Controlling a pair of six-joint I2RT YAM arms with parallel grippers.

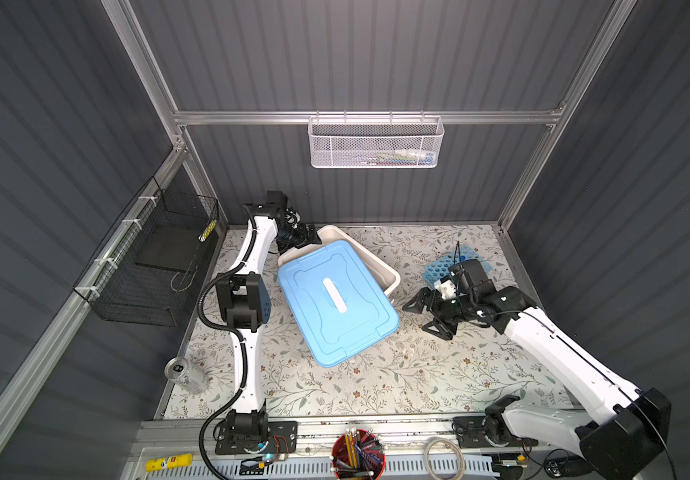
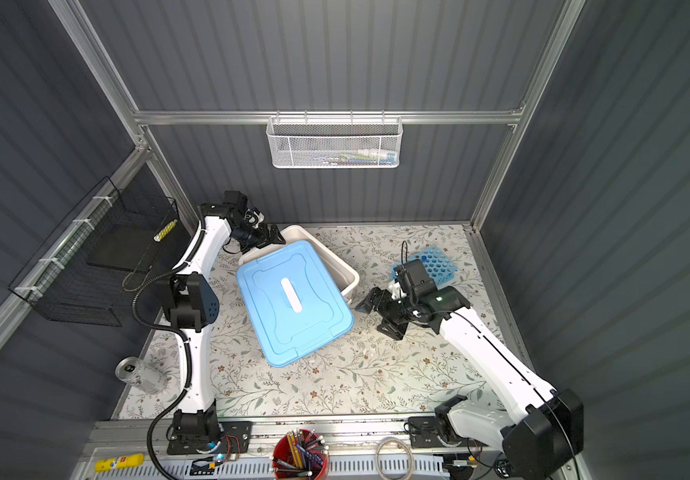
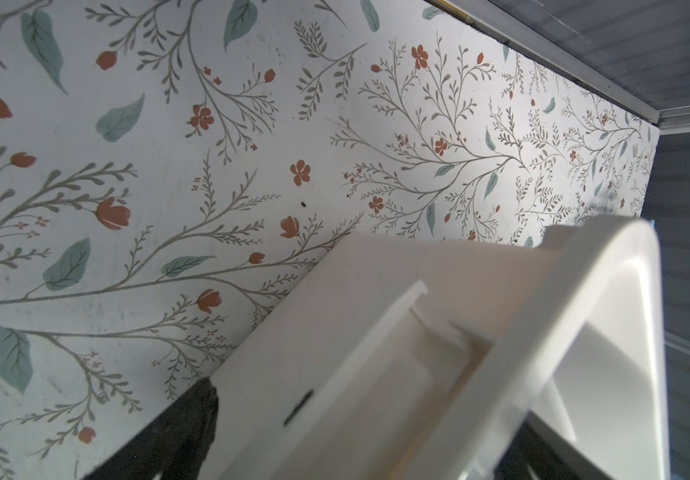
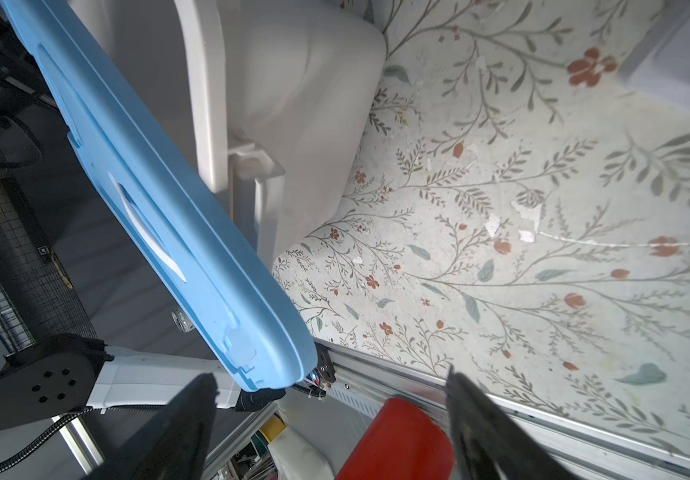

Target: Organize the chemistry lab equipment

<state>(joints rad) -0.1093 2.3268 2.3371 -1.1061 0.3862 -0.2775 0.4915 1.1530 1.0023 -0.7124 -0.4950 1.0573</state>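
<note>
A white tub (image 1: 370,257) sits mid-table with its blue lid (image 1: 337,301) lying askew on it. The left gripper (image 1: 305,240) is spread wide astride the tub's far corner. The right gripper (image 1: 424,318) hangs spread and empty beside the tub, with the blue tube rack (image 1: 438,272) just behind it.

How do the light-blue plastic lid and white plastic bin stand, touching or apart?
Touching. Right wrist view: the light-blue plastic lid lies across the white plastic bin's rim.
</note>
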